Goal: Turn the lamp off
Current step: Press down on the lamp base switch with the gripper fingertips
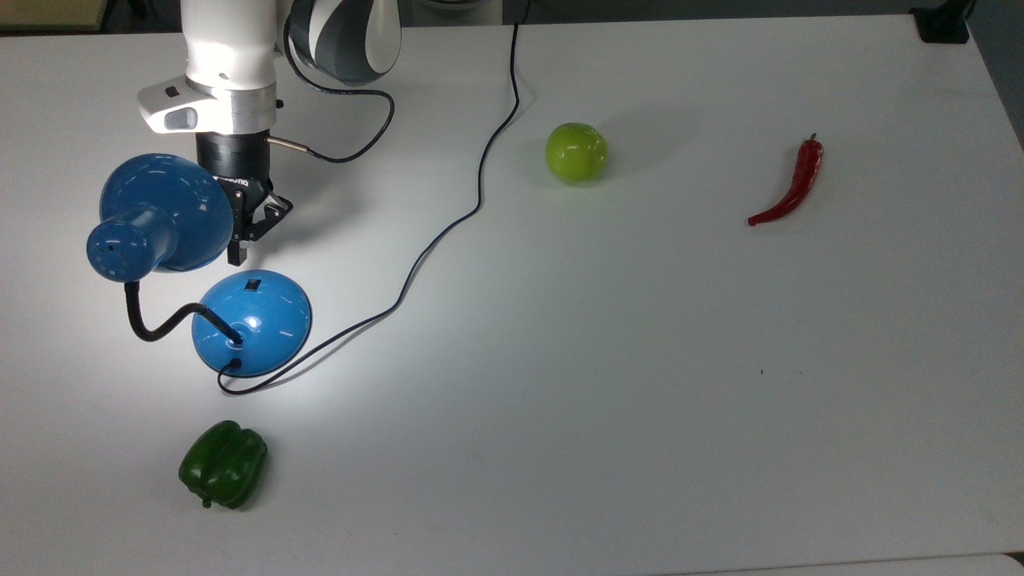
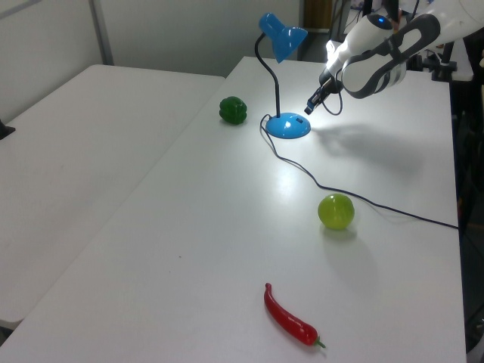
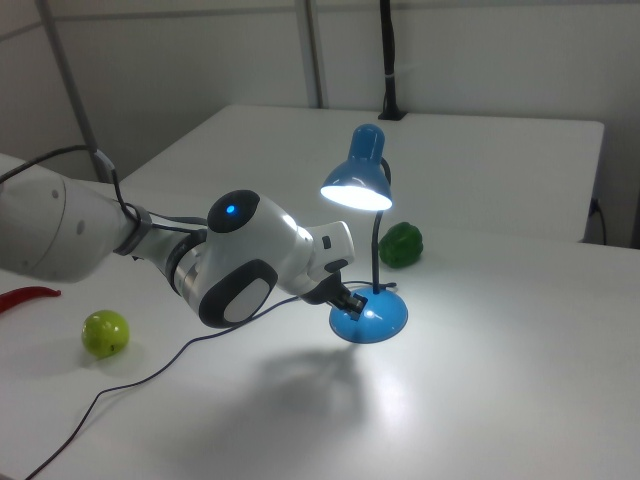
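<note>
The blue lamp stands at the top view's left, with its cone shade (image 1: 164, 210) over the table and its domed base (image 1: 254, 320) below it. A small black switch (image 1: 253, 284) sits on the base's upper edge. The lamp is lit: the shade (image 3: 358, 180) glows and a bright patch lies on the table around the base (image 3: 372, 318). My gripper (image 1: 238, 254) is shut, with its tips pointing down just above the switch and close beside the shade. In the left view the gripper (image 2: 308, 110) hangs a little above the base (image 2: 288, 126), apart from it.
The lamp's thin black cord (image 1: 448, 232) runs from the base across the table to the far edge. A green apple (image 1: 576, 152) and a red chili (image 1: 792, 186) lie to the top view's right. A green bell pepper (image 1: 223, 464) lies below the base.
</note>
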Robot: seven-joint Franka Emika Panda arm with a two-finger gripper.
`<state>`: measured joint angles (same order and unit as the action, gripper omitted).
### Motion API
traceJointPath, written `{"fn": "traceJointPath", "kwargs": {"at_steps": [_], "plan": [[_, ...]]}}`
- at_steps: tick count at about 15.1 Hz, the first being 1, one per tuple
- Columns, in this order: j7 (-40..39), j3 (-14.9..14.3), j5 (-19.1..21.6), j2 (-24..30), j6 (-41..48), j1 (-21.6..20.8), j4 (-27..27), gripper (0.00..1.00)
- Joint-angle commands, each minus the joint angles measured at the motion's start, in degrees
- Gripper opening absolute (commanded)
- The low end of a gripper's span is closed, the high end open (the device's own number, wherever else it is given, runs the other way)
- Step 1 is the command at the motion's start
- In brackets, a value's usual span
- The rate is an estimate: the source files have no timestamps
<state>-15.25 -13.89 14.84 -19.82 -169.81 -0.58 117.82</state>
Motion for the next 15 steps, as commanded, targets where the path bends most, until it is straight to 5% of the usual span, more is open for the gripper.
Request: {"fn": "traceJointPath", "kwargs": {"at_steps": [1, 15], "plan": [[0.6, -0.2, 1.9, -2.3, -1.1, -0.3, -2.4, 0.00], [0.7, 0.3, 2.6, -3.1, -1.0, -1.0, -2.9, 0.00]]}}
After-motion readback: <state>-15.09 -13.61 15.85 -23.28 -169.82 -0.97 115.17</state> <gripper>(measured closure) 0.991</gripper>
